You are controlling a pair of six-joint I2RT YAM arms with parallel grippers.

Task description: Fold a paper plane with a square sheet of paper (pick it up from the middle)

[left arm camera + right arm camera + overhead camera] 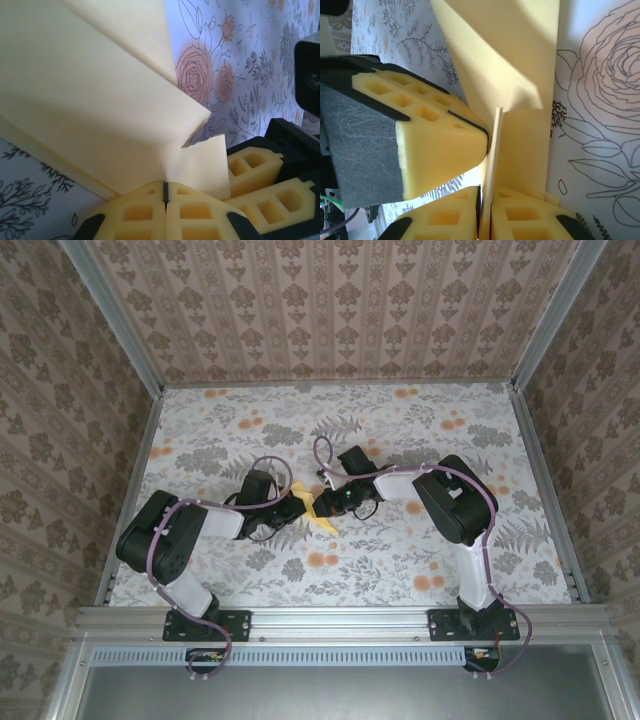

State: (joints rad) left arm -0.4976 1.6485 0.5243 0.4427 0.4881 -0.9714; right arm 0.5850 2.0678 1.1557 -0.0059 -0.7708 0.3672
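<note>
The pale-yellow sheet of paper [320, 512] is folded with straight creases into a pointed shape and is held off the table between both arms near the middle. My left gripper [302, 504] is shut on it from the left. In the left wrist view the jaws [166, 192] press together on the paper's [100, 100] lower fold. My right gripper [336, 502] is slightly open around it from the right, and a thin folded edge of the paper [520, 60] runs down between its jaws [485, 212]. The left gripper's foam finger [440, 145] sits right beside that edge.
The table has a floral cover [420, 440] with orange flower prints. Patterned walls and aluminium rails [545, 490] close it in on three sides. Both arm bases stand at the near edge, with purple cables [320, 450] looping over the arms.
</note>
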